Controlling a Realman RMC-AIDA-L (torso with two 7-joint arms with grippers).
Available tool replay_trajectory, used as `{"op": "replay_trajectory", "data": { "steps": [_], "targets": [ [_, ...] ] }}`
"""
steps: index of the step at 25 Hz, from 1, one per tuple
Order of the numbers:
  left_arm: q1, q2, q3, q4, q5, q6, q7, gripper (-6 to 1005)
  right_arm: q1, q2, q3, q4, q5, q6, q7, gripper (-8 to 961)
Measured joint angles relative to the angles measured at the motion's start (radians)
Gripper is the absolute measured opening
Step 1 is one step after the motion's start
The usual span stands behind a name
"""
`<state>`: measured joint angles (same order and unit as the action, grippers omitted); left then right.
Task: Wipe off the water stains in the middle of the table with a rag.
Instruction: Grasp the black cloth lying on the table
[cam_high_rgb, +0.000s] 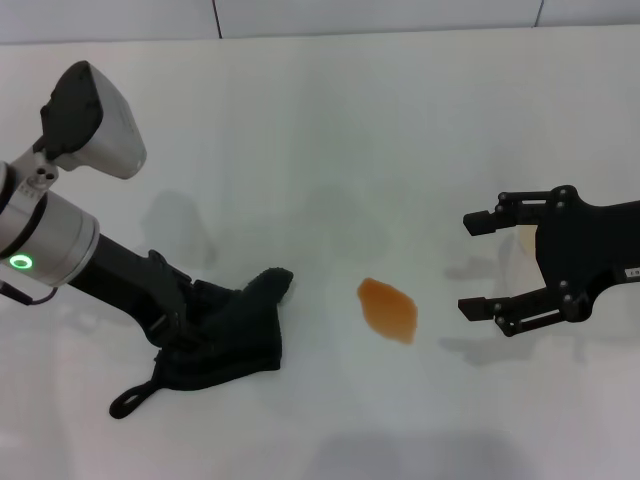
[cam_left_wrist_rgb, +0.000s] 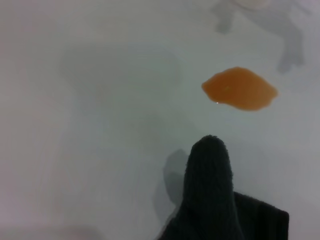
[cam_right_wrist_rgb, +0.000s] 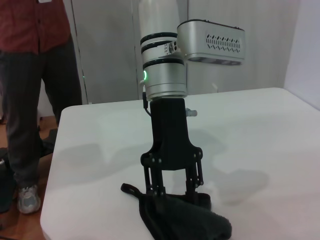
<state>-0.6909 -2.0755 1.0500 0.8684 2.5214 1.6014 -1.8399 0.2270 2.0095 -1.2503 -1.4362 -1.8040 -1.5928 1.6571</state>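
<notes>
Lying near the middle of the table (cam_high_rgb: 330, 120), the water stains (cam_high_rgb: 388, 308) form one small orange-brown translucent patch, an irregular oval on the white surface, untouched by anything. To its left in our head view sits the rag (cam_high_rgb: 235, 335), a soft black cloth bunched on the tabletop, with one rounded corner reaching toward the patch but stopping short of it, and a thin black loop (cam_high_rgb: 135, 395) trailing out at the opposite end. Our left gripper (cam_high_rgb: 185, 320) is down on the rag, its fingers planted in the cloth with the fabric gathered between them, so we read it as holding the rag against the table; from the right wrist camera the fingers stand upright over the black heap, their tips sunk into it. In the left wrist view the rag's rounded tip (cam_left_wrist_rgb: 210, 170) points at the patch (cam_left_wrist_rgb: 240, 89), with bare white table between them. Our right gripper (cam_high_rgb: 480, 265) hovers on the other side of the patch, well apart from it, fingers spread wide and holding nothing.
</notes>
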Motion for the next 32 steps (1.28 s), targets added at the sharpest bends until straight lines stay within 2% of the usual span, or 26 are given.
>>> {"op": "replay_trajectory", "data": {
  "steps": [9,14,25,32],
  "targets": [
    [-0.010,-0.003,0.004,0.001,0.001,-0.013,-0.001,605,0.000,0.000,0.000,0.001,0.000,0.001,-0.002,852],
    [-0.014,-0.003,0.002,0.000,-0.003,-0.014,-0.001,519,0.000,0.000,-0.001,-0.001,0.000,0.001,-0.001,852],
    [-0.015,-0.008,0.022,-0.006,-0.011,-0.037,0.004,495,0.000,0.000,-0.003,-0.006,0.001,0.000,0.001,851],
    [-0.014,-0.008,0.024,-0.006,-0.019,-0.062,-0.001,444,0.002,0.000,-0.001,-0.007,0.002,0.000,0.001,850]
  ]
}}
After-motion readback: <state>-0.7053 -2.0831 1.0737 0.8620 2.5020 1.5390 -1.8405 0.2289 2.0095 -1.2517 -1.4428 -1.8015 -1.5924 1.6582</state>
